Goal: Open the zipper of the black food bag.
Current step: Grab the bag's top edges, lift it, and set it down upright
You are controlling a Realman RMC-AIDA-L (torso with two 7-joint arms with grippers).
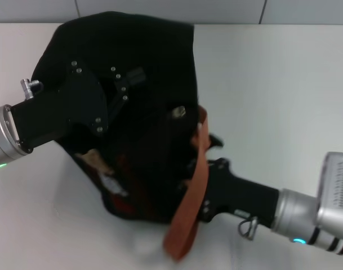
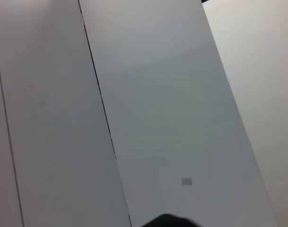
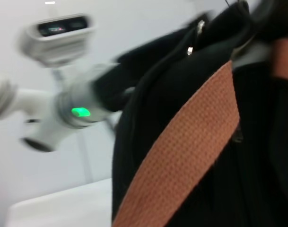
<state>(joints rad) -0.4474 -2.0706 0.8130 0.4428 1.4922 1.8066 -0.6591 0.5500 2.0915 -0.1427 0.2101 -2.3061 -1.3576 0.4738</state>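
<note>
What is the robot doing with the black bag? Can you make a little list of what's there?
bag: black food bag, lying tilted on the white table
strap: orange-brown strap hanging over the bag's near side
pull tab: small silver piece on top of the bag
left end effector: over the bag's top
right end effector: against the bag's side by the strap
zipper state: cannot tell

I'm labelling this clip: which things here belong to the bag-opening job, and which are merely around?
Job:
- boxy black fabric food bag with orange-brown strap
- small silver zipper pull
- left pincer, on the bag's top
- right pincer, at the bag's side

Around:
- white table
- grey wall panels
</note>
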